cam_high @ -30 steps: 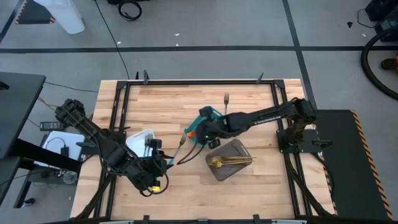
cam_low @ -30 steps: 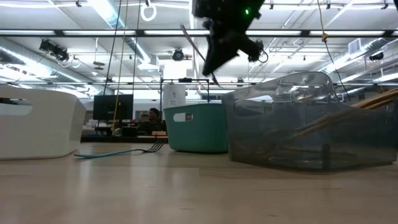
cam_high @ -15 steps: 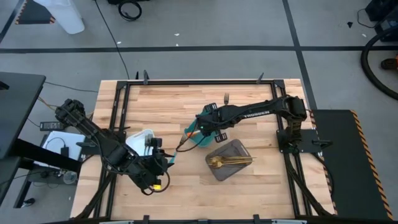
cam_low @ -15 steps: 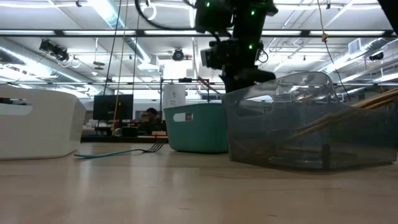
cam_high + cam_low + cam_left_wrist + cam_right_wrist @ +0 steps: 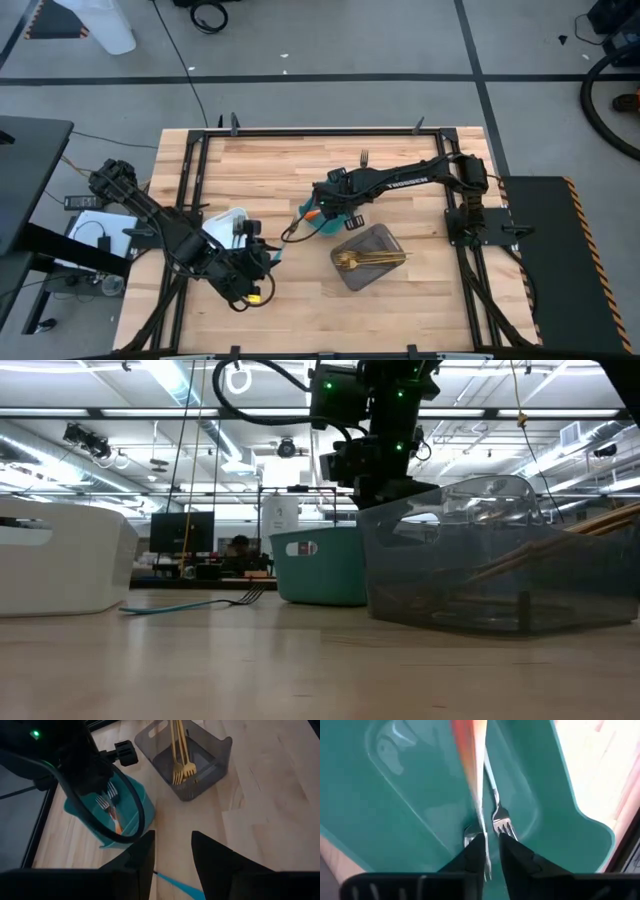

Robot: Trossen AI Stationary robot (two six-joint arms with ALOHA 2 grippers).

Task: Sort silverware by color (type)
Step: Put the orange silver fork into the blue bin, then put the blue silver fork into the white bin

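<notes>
Right arm now reaches across the table (image 5: 400, 290) with its tool (image 5: 322, 213) over the teal tray (image 5: 335, 203). A second ago it was higher over the teal tray; since then it has come down.

Right tool's fingers (image 5: 472, 857) are parting but only a narrow gap shows. The orange-handled fork (image 5: 472, 775) stands between them, head down in the tray beside another fork (image 5: 501, 820) already lying there. I can't tell if the fingers are still pinching it or have just let go. My read: this is the release, so one more orange piece lands in teal.

Left arm is parked at the table's left-front, with its tool (image 5: 262, 258) beside the white tray (image 5: 222, 222), fingers spread and empty, same spot as a second ago.

Rest of the silverware:
- gold forks (image 5: 368, 259) are in the grey tray, unmoved
- one loose fork (image 5: 364, 158) lies on the wood beyond the right arm
- a blue-handled piece (image 5: 172, 884) lies on the table near the left tool's fingertips

Loose items remain, so the sort isn't finished.
</notes>
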